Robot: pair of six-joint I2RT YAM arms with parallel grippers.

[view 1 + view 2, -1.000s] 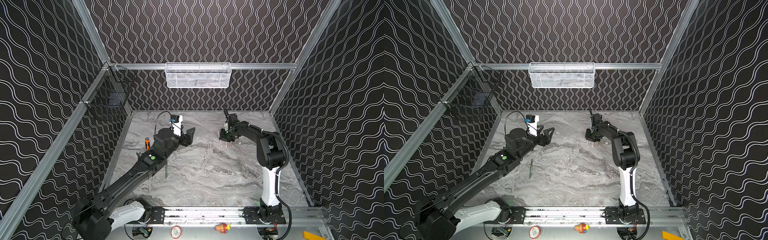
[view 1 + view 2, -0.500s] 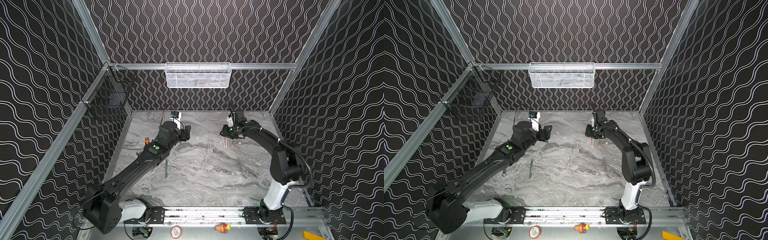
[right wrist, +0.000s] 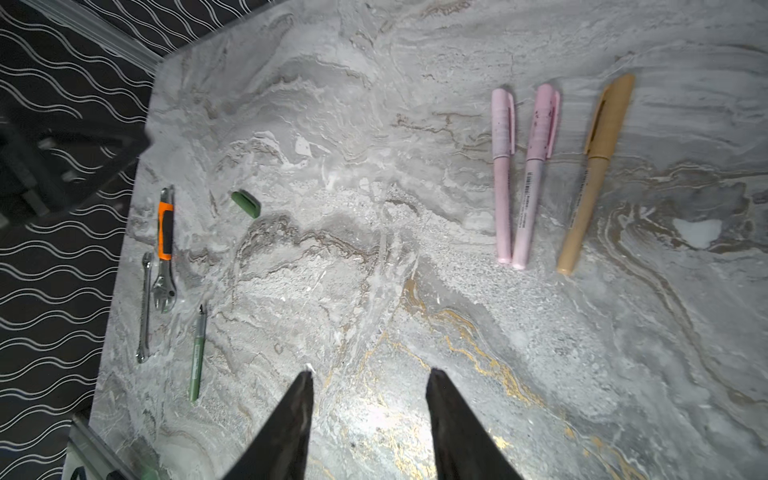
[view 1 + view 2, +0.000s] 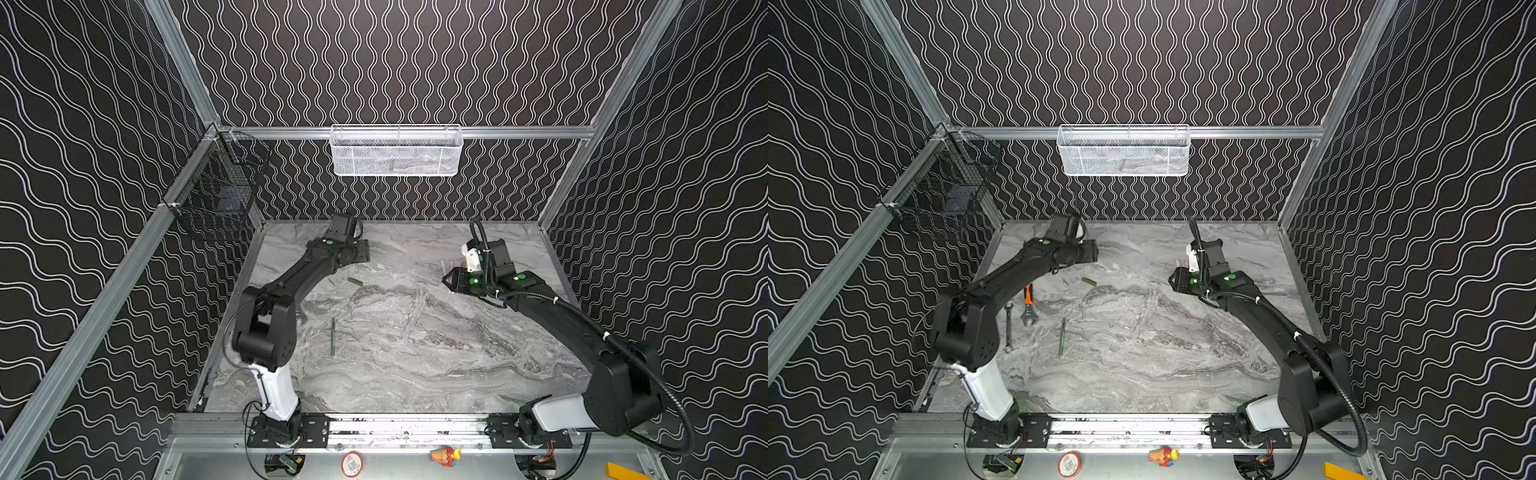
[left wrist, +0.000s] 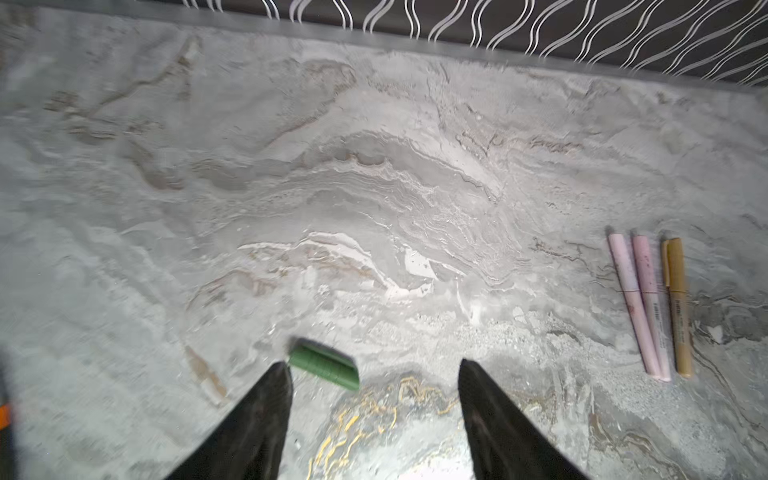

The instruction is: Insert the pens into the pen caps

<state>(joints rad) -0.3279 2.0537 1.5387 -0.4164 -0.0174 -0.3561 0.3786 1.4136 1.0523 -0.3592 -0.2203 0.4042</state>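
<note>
The green pen [image 4: 333, 337] lies uncapped left of the middle of the desk [image 4: 415, 365], lengthwise front to back, dark tip toward the back wall [image 4: 395, 199]. The green cap [image 5: 324, 368] lies slanted farther back by the left tool [image 5: 374, 365], which is wide open and empty. Two pink pens [image 3: 503, 178] and a tan pen [image 3: 594, 174] lie capped side by side far right, near the right tool [image 3: 370, 374], parted, holding nothing; bare grey marble spreads between.

Right end effector [image 3: 369, 374] has opened and drawn back.
</note>
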